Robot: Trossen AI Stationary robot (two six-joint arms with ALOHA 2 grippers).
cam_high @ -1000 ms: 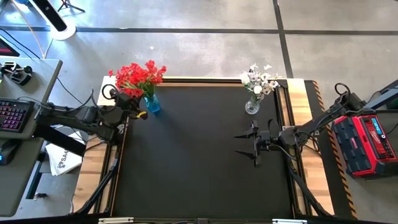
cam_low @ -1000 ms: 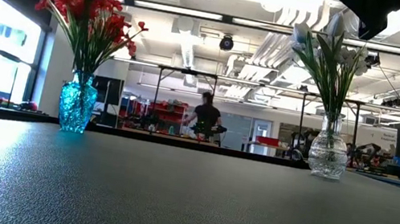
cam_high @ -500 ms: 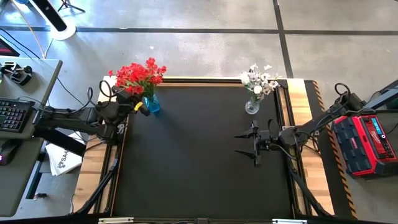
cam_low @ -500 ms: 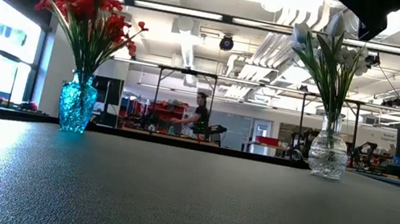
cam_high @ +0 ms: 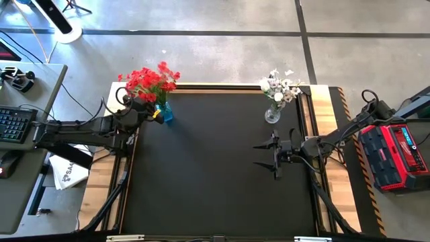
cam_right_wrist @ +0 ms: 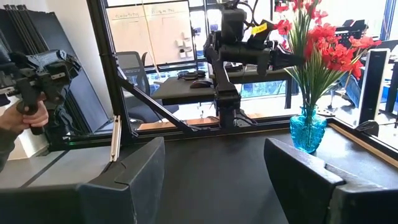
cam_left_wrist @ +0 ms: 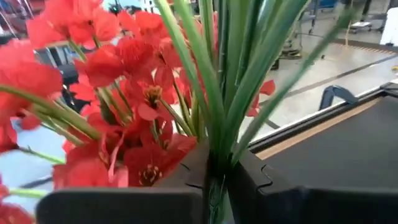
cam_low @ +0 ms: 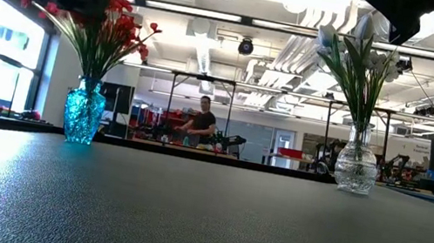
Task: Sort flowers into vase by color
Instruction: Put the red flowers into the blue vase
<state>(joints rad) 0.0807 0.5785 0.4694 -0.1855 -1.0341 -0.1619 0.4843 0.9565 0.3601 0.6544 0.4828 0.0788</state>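
Observation:
Red flowers (cam_high: 149,81) stand with their green stems in a blue glass vase (cam_high: 164,113) at the table's far-left corner, also seen in the low view (cam_low: 83,115). White flowers (cam_high: 279,86) stand in a clear vase (cam_low: 356,167) at the far right. My left gripper (cam_high: 156,113) is at the red bunch just above the blue vase's mouth, shut on its stems. My right gripper (cam_high: 263,155) hangs open over the right part of the black mat, below the clear vase in the high view, touching nothing. My left gripper (cam_left_wrist: 214,186) pinches several green stems (cam_left_wrist: 217,143) of the red flowers between its two fingers, below the blossoms. The fingers come level from the table's left side and lie across the upright stems. The stems' lower ends stay in the blue vase (cam_right_wrist: 308,130).
A black mat (cam_high: 215,168) covers the table between wooden side strips. A red toolbox (cam_high: 396,151) sits off the right edge and a desk with a keyboard (cam_high: 13,124) off the left. A person's hand (cam_right_wrist: 25,112) holds a controller beyond the table.
My left gripper has moved toward the far edge and right, up to the blue vase and into the red bunch. The red blossoms have shifted: some now stand higher and farther left in the low view. The right arm has kept still.

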